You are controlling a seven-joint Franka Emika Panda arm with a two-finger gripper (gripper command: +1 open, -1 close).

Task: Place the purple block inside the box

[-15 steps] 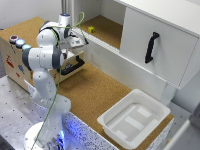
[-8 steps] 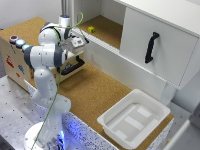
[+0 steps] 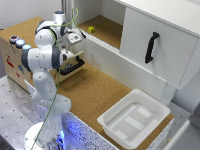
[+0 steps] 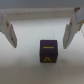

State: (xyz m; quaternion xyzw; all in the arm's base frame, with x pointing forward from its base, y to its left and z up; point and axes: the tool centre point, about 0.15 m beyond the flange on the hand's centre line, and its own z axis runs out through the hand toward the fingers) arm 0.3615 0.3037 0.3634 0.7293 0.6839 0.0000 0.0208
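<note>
The purple block (image 4: 49, 51), marked with yellow, lies on a white surface in the wrist view. My gripper (image 4: 40, 44) is open above it, with one finger (image 4: 8, 28) on each side and both apart from the block. In the exterior view the gripper (image 3: 76, 37) hangs over the pulled-out drawer at the left, and the block is hidden behind it. The box (image 3: 133, 118), a white rectangular tub with nothing in it, stands on the cork floor at the exterior view's lower right, far from the gripper.
A small yellow-green block (image 3: 91, 29) sits on the cork shelf behind the ledge. A white cabinet door with a black handle (image 3: 151, 47) stands at the exterior view's right. At the left is a wooden unit with a pulled-out drawer (image 3: 71, 65).
The arm has barely shifted; the gripper stays over nearly the same spot in the drawer and has opened wider.
</note>
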